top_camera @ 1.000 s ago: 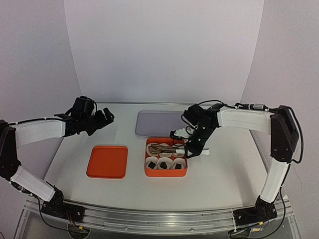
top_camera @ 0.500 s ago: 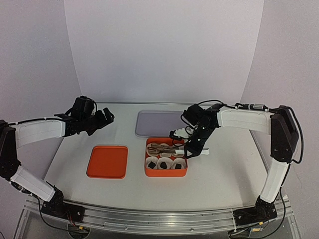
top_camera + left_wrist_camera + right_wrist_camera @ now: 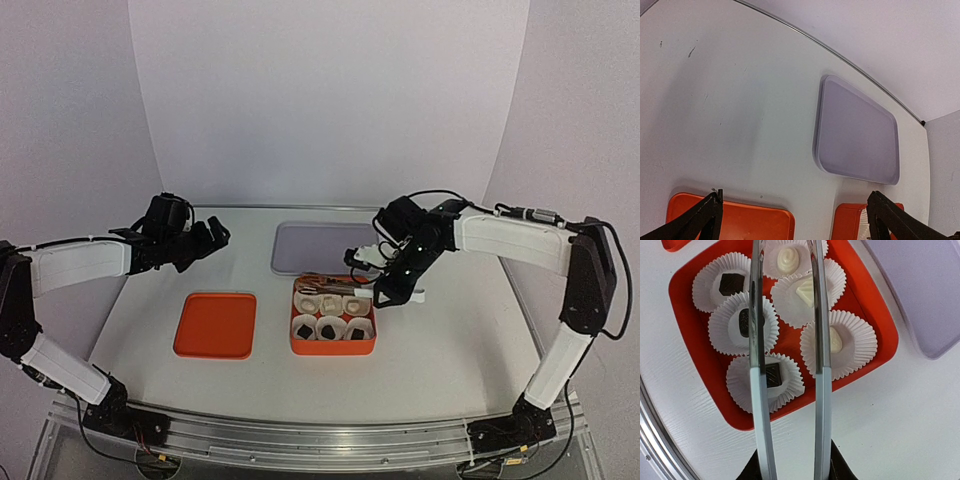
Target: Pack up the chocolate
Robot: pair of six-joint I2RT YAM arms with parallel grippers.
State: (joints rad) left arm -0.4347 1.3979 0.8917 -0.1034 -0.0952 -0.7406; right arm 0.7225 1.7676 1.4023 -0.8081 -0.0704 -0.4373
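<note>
Chocolate lumps (image 3: 731, 284) number three dark, three white.

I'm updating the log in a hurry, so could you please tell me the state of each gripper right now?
Left gripper: open, holding nothing.
Right gripper: part open, holding metal tongs.

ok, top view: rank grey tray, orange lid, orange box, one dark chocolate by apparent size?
1. grey tray, despite sitting farthest back
2. orange lid and orange box: too alike to split
3. dark chocolate, by far the smallest
</note>
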